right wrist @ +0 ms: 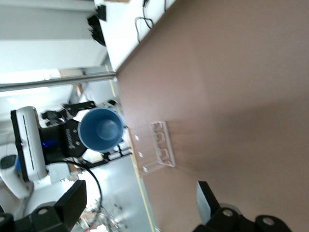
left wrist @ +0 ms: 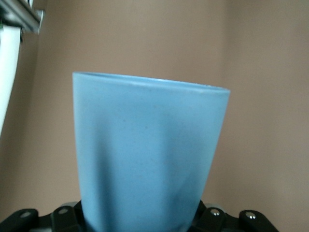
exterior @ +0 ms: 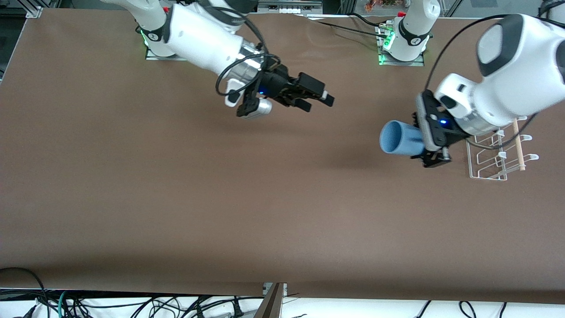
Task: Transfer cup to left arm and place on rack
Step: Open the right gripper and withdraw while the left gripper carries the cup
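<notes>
Half your job looks done: the left pincer (exterior: 426, 143) pinches the cup (exterior: 399, 138) on its side just beside the rack (exterior: 494, 154), the right pincer (exterior: 315, 99) hangs spread over the tabletop (exterior: 176, 198), racking remains.

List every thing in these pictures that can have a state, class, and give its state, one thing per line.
cup: held on its side in the air, mouth toward the right arm's end, beside the rack.
left gripper: shut on the cup.
right gripper: fingers open, empty, above the table.
rack: on the table, holding nothing.
</notes>
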Motion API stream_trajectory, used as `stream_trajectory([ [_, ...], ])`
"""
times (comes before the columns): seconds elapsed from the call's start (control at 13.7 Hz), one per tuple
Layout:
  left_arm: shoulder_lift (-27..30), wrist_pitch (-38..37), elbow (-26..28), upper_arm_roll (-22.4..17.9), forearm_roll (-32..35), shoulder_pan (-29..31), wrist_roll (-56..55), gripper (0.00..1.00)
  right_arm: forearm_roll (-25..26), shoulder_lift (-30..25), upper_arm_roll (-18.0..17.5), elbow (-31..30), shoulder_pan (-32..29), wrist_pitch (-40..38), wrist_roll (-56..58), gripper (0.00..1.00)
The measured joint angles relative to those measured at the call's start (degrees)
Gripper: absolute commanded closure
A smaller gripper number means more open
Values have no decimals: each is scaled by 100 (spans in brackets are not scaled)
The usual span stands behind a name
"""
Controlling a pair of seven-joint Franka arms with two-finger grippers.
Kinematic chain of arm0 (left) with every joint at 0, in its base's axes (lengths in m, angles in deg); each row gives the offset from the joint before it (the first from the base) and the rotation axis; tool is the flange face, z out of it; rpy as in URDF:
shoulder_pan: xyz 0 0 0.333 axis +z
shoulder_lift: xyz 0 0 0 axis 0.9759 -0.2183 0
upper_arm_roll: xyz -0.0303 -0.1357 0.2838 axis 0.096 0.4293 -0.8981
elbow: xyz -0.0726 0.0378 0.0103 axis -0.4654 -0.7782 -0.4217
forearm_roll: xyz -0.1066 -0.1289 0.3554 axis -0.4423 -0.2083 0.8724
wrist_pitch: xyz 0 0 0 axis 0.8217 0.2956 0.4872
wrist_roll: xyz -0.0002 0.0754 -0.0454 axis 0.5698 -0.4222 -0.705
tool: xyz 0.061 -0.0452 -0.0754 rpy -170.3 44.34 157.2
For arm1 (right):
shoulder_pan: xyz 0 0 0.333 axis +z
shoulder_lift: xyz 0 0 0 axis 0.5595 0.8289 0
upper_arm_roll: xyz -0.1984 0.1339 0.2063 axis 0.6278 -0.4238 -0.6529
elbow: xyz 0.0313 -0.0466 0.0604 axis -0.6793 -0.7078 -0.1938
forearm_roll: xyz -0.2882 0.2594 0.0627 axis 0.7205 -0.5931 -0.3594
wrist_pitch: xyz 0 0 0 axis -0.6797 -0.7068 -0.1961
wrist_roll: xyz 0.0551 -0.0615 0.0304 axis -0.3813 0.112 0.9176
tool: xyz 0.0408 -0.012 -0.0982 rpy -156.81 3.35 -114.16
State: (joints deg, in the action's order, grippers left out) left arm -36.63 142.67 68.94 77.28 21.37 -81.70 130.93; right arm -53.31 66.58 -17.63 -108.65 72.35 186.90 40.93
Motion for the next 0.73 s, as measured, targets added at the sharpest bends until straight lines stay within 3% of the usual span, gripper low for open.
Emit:
stream_trajectory([
  [0.22,-66,-143,0,-385,678,65,284,100,665,-232,751,-9,-7,-1744,1,0],
  [0.44,-132,-244,5,-408,2129,155,287,100,1796,-437,1347,-11,-15,-3183,48,0],
  [0.73,-212,-556,39,-406,4001,208,287,100,3181,-578,1954,-24,-16,-4344,588,0],
])
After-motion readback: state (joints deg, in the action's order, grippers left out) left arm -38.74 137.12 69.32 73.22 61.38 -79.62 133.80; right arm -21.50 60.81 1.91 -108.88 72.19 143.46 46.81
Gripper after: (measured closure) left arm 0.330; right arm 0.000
